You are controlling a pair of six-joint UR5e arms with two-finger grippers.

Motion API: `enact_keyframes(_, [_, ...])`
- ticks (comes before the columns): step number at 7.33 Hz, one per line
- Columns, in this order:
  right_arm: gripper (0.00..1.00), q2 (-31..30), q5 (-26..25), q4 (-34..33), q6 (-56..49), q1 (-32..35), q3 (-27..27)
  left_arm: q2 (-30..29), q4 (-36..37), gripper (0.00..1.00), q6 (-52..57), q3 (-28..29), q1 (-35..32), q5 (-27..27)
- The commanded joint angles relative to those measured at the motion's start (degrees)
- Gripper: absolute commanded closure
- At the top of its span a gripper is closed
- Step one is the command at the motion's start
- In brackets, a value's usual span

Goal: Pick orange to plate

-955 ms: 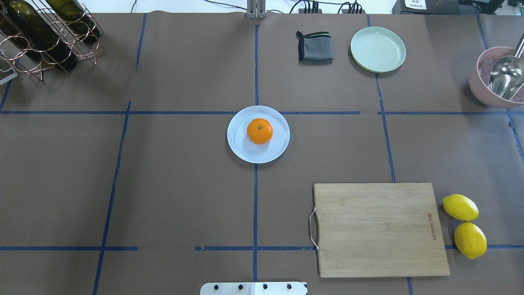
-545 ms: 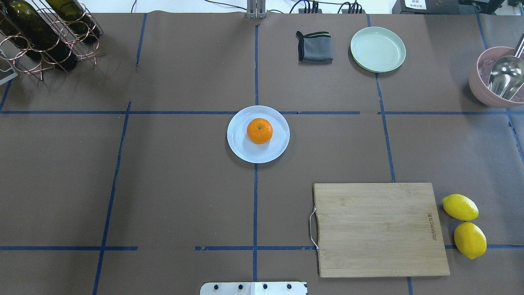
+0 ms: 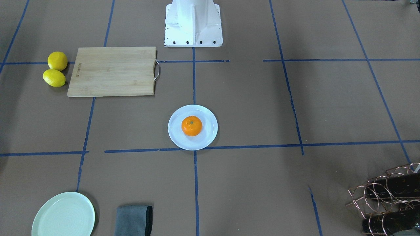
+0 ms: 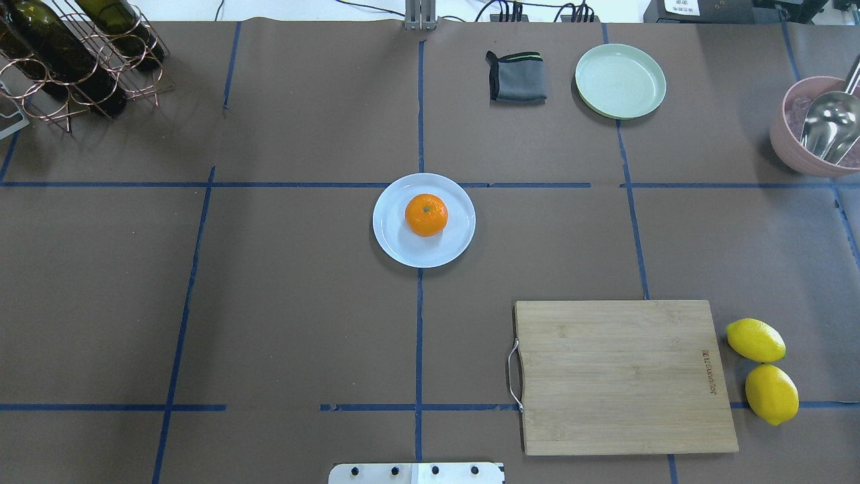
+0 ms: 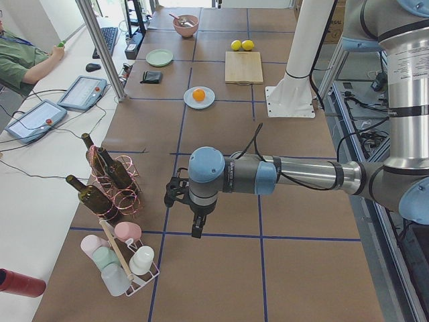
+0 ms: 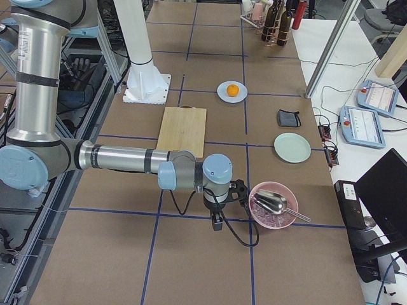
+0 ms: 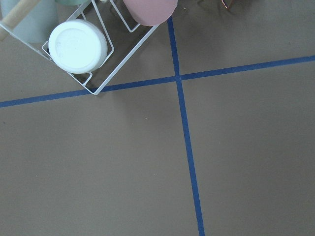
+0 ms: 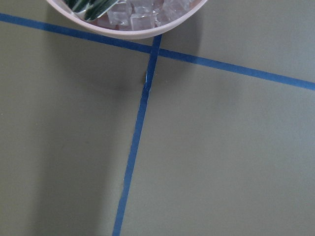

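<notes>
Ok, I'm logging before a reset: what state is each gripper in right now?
Left gripper: open, holding nothing.
Right gripper: open, holding nothing.

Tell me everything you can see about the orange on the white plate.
The orange is small, round and bright orange, with a glossy peel and a tiny green stem dot facing up. It looks whole and unpeeled. It sits on the bluish-white plate, roughly in its middle, near the centre of the table. Only the plate touches it.
</notes>
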Motion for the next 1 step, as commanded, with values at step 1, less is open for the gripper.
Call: enact_keyframes(1, [0.00,0.00,0.00,0.00,0.00,0.00,-0.09,-0.24,0.00,0.00,0.00,-0.05,0.00,0.00])
